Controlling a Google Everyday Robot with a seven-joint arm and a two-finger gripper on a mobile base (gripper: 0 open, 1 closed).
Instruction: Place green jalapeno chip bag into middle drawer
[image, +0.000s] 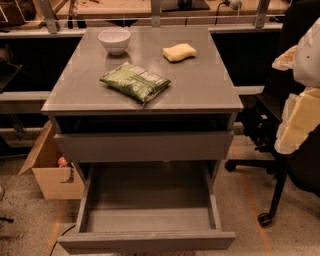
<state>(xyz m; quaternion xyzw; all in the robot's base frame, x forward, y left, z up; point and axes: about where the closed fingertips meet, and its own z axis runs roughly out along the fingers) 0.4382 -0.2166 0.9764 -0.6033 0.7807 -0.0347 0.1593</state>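
Grey cabinet top (200, 90) carries the green jalapeno chip bag (135, 81) near its front edge, white bowl (114, 40) and yellow sponge (179, 52) behind it. Below, the middle drawer (150, 200) stands pulled out over the speckled floor (245, 200). The gripper (300, 117) sits at the right edge, cut off by the frame, and it's open.

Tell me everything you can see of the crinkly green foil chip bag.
The small, crinkly green foil chip bag has a white printed panel on its upper face. It lies flat and diagonal near the front of the grey cabinet top, which alone touches it. It sits apart from the white bowl and the yellow sponge behind it. It is not in the pulled-out grey drawer below. The gripper is partly in view at the right edge.
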